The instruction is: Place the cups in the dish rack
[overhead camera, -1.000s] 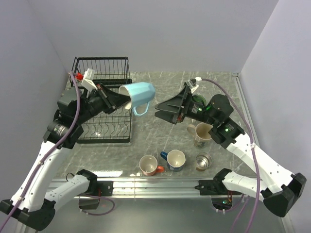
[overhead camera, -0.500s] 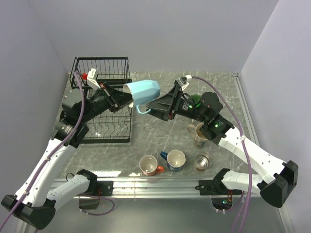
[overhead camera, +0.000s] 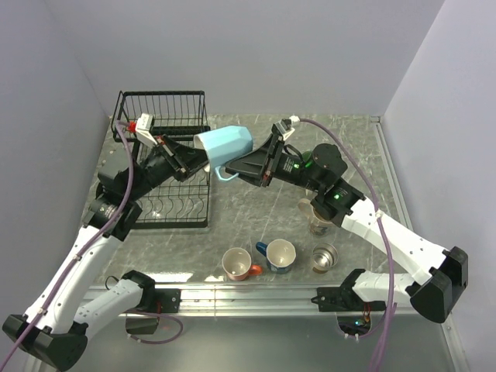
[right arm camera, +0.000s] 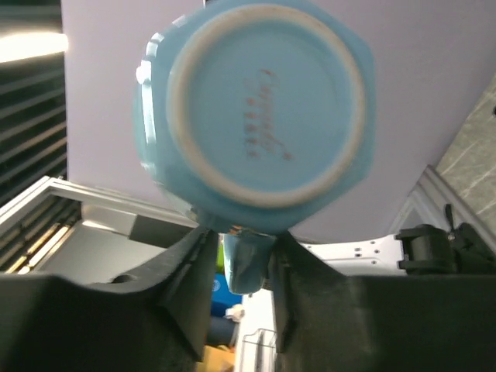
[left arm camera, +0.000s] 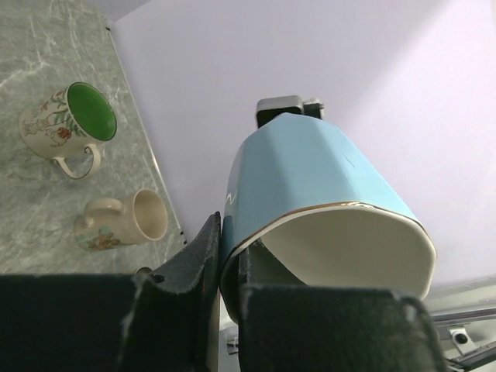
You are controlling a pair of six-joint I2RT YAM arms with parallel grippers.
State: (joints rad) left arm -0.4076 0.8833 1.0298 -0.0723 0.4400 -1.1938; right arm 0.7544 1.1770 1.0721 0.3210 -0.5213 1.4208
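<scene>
Light blue mug (overhead camera: 225,144): held in the air just right of the rack (overhead camera: 163,105), above the counter (overhead camera: 256,217), between both arms. Long axis roughly level; mouth towards the left end effector (overhead camera: 200,160), base towards the right end effector (overhead camera: 232,169), handle (right arm camera: 244,260) hanging down. Left end effector: pinching the mug's rim wall, one finger inside, one outside. Right end effector: fingers close on either side of the handle; contact cannot be told. Right wrist view alone shows the mug's base ring and script mark. Left wrist view shows the pale interior, and a green-lined mug (left arm camera: 70,124) and cream mug (left arm camera: 124,221) on the counter.
</scene>
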